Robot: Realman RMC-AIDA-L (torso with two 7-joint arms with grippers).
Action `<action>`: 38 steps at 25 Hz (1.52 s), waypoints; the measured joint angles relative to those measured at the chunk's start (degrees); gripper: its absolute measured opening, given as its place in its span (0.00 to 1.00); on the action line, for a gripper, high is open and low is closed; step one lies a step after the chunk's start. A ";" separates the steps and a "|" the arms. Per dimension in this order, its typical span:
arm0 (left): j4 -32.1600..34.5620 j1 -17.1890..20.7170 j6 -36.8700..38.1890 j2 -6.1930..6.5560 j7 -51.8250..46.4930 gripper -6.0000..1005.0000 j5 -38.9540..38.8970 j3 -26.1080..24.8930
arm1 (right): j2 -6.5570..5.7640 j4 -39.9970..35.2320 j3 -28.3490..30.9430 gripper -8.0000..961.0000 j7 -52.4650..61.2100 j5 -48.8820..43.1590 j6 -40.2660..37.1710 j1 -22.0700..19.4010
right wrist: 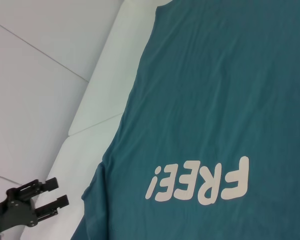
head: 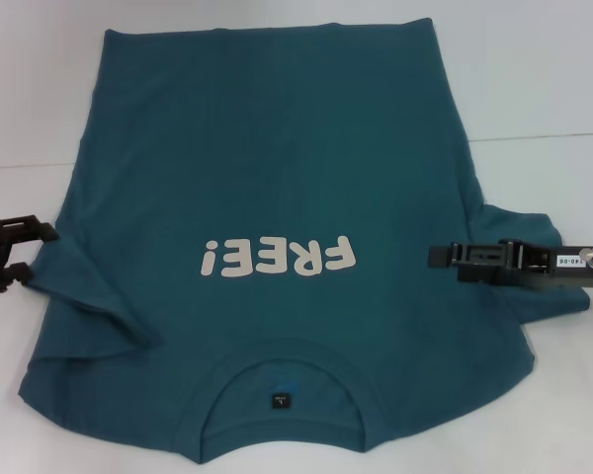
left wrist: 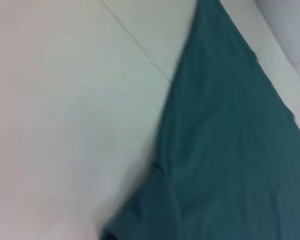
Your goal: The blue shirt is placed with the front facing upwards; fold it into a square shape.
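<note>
The blue shirt (head: 277, 247) lies flat and face up on the white tabletop (head: 534, 79), with its collar toward the robot and its long axis running away from it. The left gripper (head: 25, 255) is moving at the edge of the left sleeve with jaws apart. The right gripper (head: 445, 257) already hangs over the right side of the shirt near the sleeve, so it seems nearer to a grasp; its jaws are apart.
</note>
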 joint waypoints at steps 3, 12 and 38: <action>-1.20 0.01 -2.26 -0.14 -0.09 0.69 0.16 0.03 | 0.04 0.00 0.07 0.95 0.00 0.00 -0.23 -0.03; -2.85 0.54 -4.03 -0.83 -1.77 0.69 1.48 -0.33 | -0.03 0.00 0.09 0.95 0.00 -0.01 -0.45 -0.20; -6.22 -0.97 -7.23 -1.40 -1.42 0.69 1.43 0.03 | -0.08 0.00 0.16 0.95 0.00 -0.01 -0.53 -1.01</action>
